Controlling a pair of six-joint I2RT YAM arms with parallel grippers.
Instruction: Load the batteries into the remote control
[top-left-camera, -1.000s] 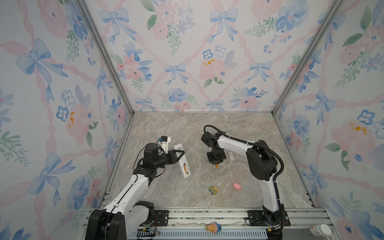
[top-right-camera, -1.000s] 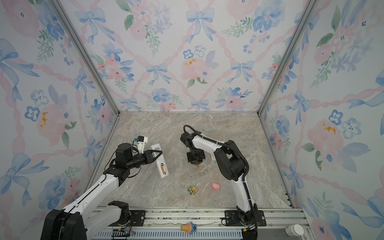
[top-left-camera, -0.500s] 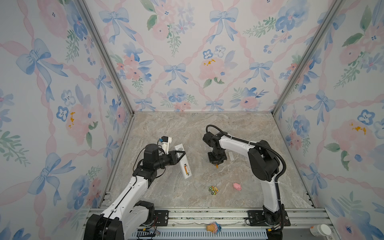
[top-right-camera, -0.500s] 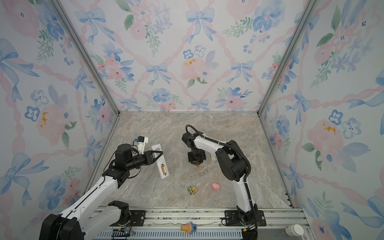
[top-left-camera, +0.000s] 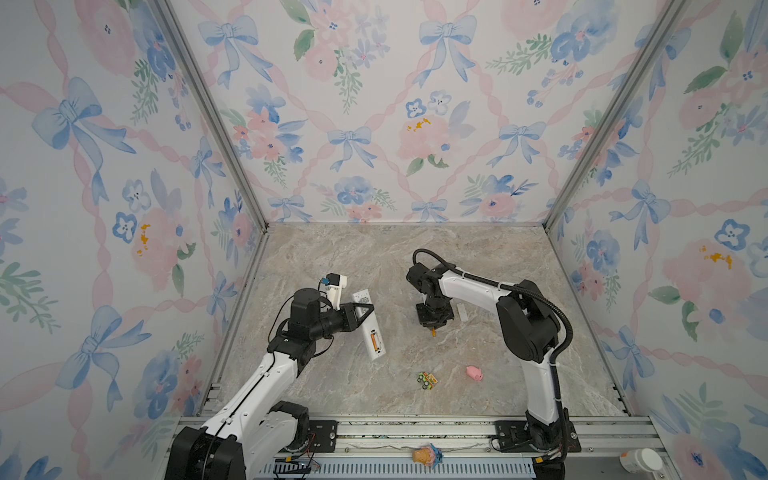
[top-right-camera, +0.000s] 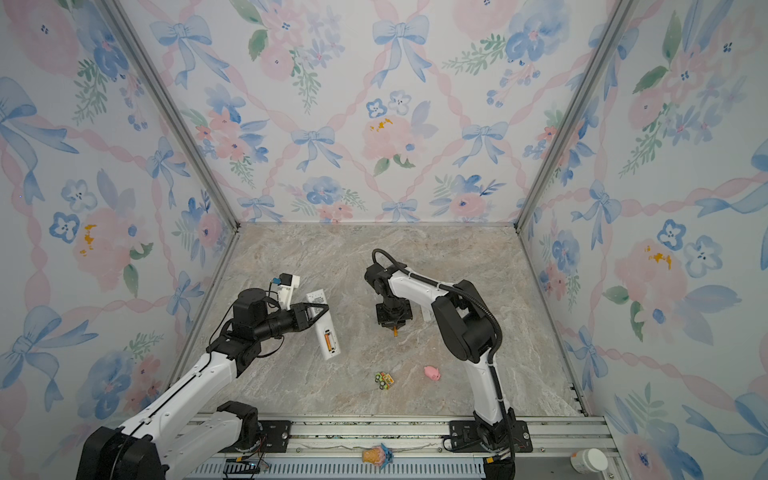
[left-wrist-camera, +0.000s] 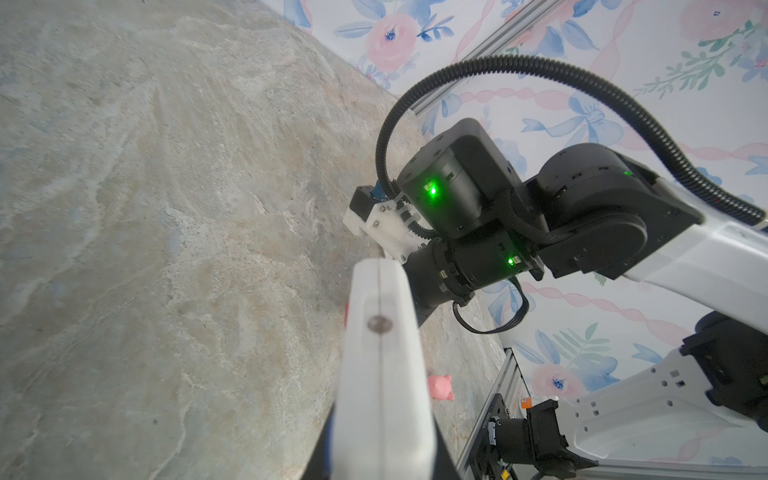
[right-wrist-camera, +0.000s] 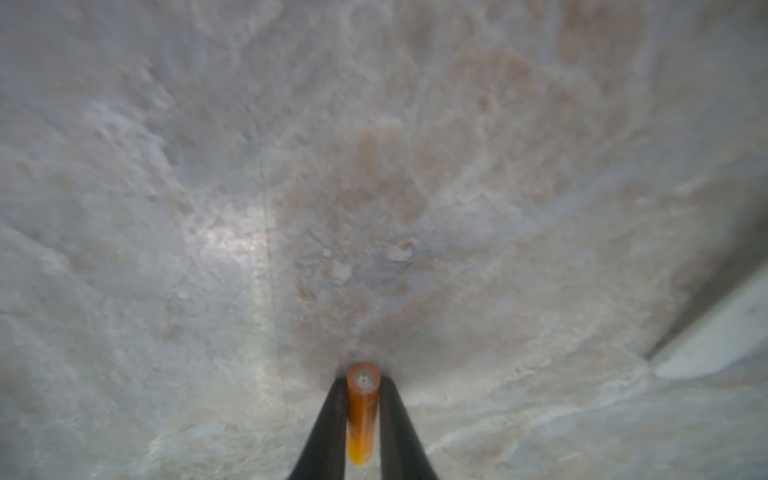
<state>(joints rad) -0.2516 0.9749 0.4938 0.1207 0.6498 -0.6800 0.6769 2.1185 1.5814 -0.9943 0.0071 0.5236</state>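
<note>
The remote control (top-left-camera: 369, 322) is a long white bar, back side up, tilted well above the table. My left gripper (top-left-camera: 365, 309) is shut across it, nearer its far end. One orange battery (top-left-camera: 374, 341) lies in its open compartment. In the left wrist view the remote control (left-wrist-camera: 382, 374) juts out between dark fingers (left-wrist-camera: 320, 453). My right gripper (top-left-camera: 433, 326) points straight down at mid-table, shut on the second battery (top-left-camera: 434, 331). In the right wrist view this battery (right-wrist-camera: 363, 411) sits pinched between both black fingers (right-wrist-camera: 328, 428), its far end at or close to the marble.
A small white cover piece (top-left-camera: 462, 311) lies just right of the right gripper. A pink pig toy (top-left-camera: 473, 372) and a small toy car (top-left-camera: 427, 380) lie nearer the front. On the front rail are an ice-cream toy (top-left-camera: 426, 455) and a white bottle (top-left-camera: 640, 459).
The right arm's wrist has shifted slightly to the right above the battery. The left arm and the remote have shifted slightly to the right.
</note>
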